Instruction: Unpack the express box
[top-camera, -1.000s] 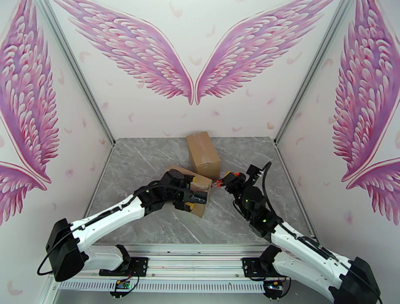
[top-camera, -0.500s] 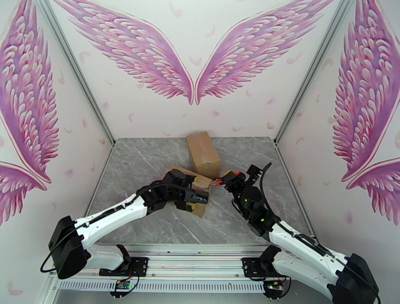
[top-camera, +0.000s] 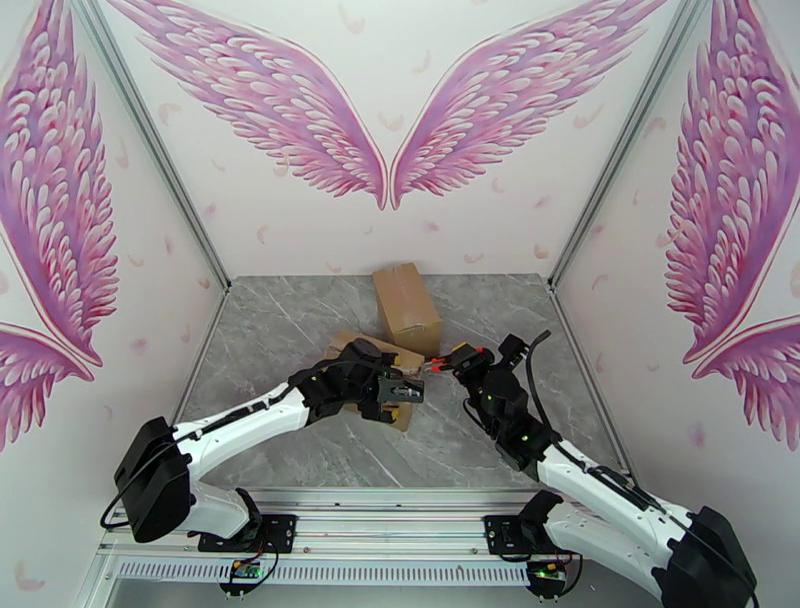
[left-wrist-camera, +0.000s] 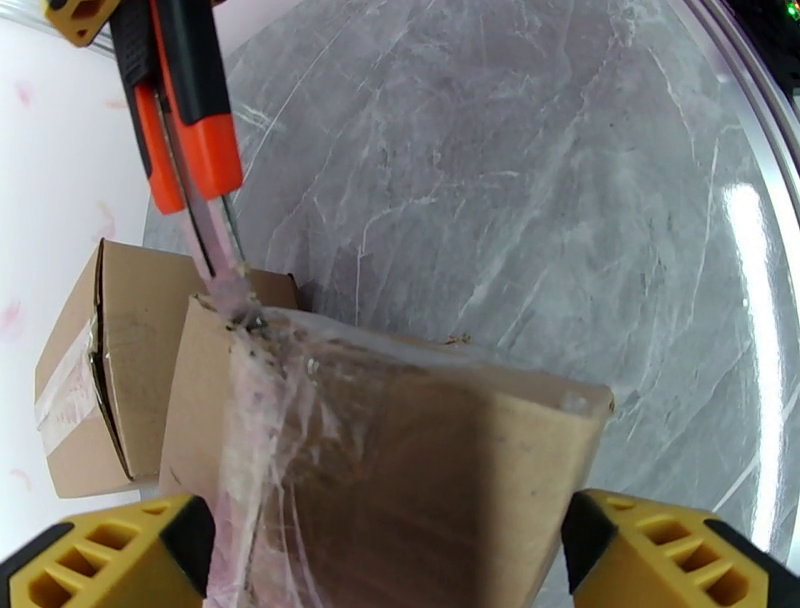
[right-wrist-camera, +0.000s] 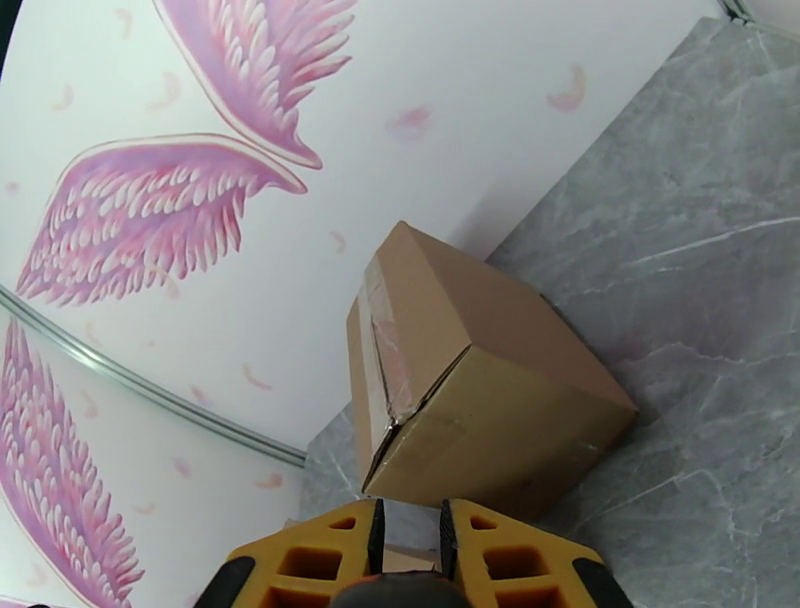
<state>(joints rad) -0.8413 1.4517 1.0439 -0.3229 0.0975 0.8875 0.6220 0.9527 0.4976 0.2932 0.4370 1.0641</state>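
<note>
A tape-wrapped cardboard express box (top-camera: 352, 345) lies on the grey table, mostly under my left wrist. My left gripper (top-camera: 402, 388) is shut on it; in the left wrist view the box (left-wrist-camera: 400, 450) sits between the two yellow fingers (left-wrist-camera: 110, 555). My right gripper (top-camera: 463, 358) is shut on an orange and black utility knife (top-camera: 447, 362). The knife's blade (left-wrist-camera: 222, 262) touches the taped far corner of the box. In the right wrist view my right gripper (right-wrist-camera: 408, 530) closes its yellow fingers on the knife's dark handle at the bottom edge.
A second, taped cardboard box (top-camera: 406, 308) stands behind, close to the back wall, and appears as the box (right-wrist-camera: 470, 390) ahead of the right wrist. Bare marble table (top-camera: 270, 330) lies left and right of the boxes, with walls on three sides.
My left arm has reached further right along the box, covering more of it. The right gripper with the knife has barely shifted.
</note>
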